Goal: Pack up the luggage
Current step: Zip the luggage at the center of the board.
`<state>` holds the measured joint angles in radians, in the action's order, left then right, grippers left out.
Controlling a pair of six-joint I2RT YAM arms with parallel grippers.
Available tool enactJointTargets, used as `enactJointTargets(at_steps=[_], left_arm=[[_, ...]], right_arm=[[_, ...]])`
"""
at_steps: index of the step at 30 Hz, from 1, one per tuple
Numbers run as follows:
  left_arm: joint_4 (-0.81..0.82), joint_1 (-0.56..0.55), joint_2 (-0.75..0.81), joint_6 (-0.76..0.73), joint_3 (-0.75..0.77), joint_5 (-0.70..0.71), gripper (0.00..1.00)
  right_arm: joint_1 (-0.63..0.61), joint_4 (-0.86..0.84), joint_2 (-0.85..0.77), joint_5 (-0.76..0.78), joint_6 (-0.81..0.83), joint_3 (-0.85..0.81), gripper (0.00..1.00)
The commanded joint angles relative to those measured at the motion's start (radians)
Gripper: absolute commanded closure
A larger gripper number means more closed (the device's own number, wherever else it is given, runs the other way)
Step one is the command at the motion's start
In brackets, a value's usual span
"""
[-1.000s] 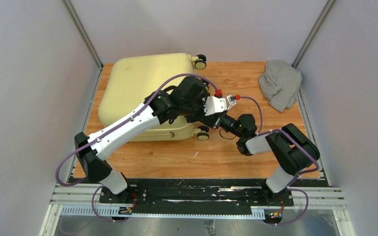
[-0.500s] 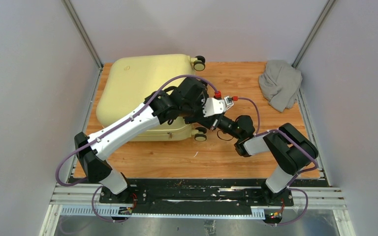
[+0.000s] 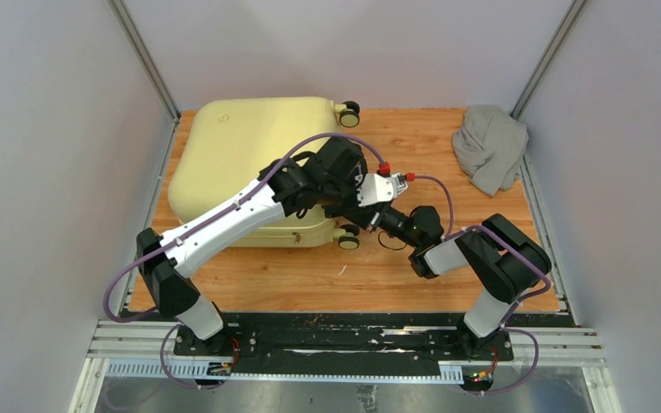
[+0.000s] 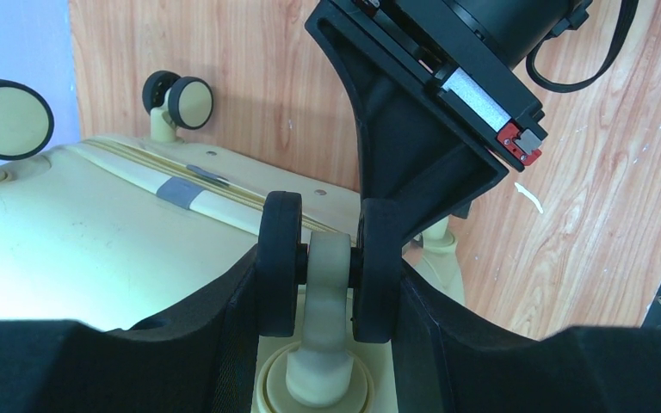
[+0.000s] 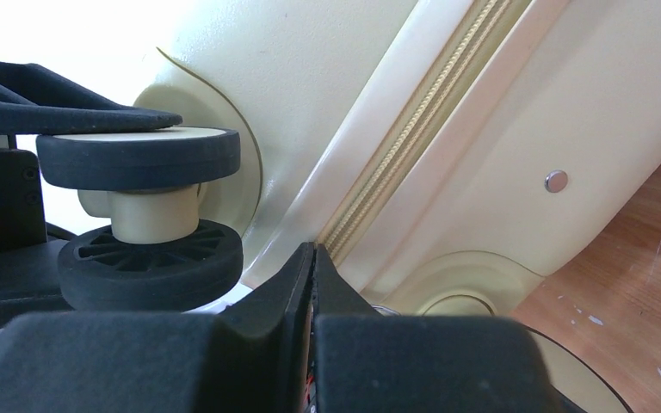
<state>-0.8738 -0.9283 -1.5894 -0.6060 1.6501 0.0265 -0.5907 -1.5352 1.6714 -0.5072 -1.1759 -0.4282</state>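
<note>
The luggage (image 3: pixel 241 146), a pale yellow hard-shell suitcase, lies closed and flat at the back left of the wooden table. My left gripper (image 4: pixel 327 284) is shut on one of its twin-wheel casters (image 4: pixel 325 258), a finger pressing each black wheel from outside. In the top view that gripper (image 3: pixel 349 209) sits at the case's near right corner. My right gripper (image 5: pixel 312 254) is shut, and I see nothing between its fingers. Its tips rest against the zipper seam (image 5: pixel 413 138) just beside the held caster (image 5: pixel 138 159). From above, the right gripper (image 3: pixel 365 221) is mostly hidden under the left wrist.
A crumpled grey cloth (image 3: pixel 491 146) lies at the back right corner of the table (image 3: pixel 396 275). Another caster (image 3: pixel 347 242) sticks out at the case's near corner and one more (image 3: pixel 349 112) at the far corner. White walls with metal posts enclose the table.
The right gripper has shut and slid left up to the suitcase's seam. The left gripper has kept its hold on the caster, and the suitcase has shifted slightly.
</note>
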Motion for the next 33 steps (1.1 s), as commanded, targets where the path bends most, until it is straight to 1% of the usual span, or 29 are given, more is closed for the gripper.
enactJointTargets(at_steps=[1, 10, 16, 21, 25, 28, 30, 33], left_arm=[[0.344, -0.009, 0.045, 0.000, 0.151, 0.019, 1.00], [0.366, -0.009, 0.028, -0.014, 0.149, 0.029, 1.00], [0.391, -0.009, 0.002, -0.048, 0.183, 0.051, 1.00], [0.406, -0.005, -0.015, -0.072, 0.200, 0.070, 1.00], [0.405, -0.004, -0.010, -0.068, 0.193, 0.068, 1.00], [0.398, -0.004, -0.005, -0.061, 0.190, 0.061, 1.00], [0.387, -0.004, 0.002, -0.057, 0.191, 0.056, 1.00], [0.360, -0.004, 0.014, -0.051, 0.190, 0.047, 1.00]], right_arm=[[-0.069, 0.015, 0.011, -0.080, 0.040, 0.016, 0.95], [-0.117, 0.006, 0.014, -0.102, 0.056, 0.030, 0.96], [-0.149, -0.023, 0.038, -0.097, 0.044, 0.035, 0.96], [-0.187, -0.010, 0.033, -0.103, 0.075, 0.042, 0.96], [-0.191, 0.021, 0.030, -0.114, 0.100, 0.040, 0.96], [-0.180, 0.026, 0.029, -0.104, 0.106, 0.050, 0.93], [-0.149, 0.000, 0.020, -0.093, 0.093, 0.079, 0.91], [-0.068, -0.008, -0.035, -0.076, 0.091, 0.138, 0.82]])
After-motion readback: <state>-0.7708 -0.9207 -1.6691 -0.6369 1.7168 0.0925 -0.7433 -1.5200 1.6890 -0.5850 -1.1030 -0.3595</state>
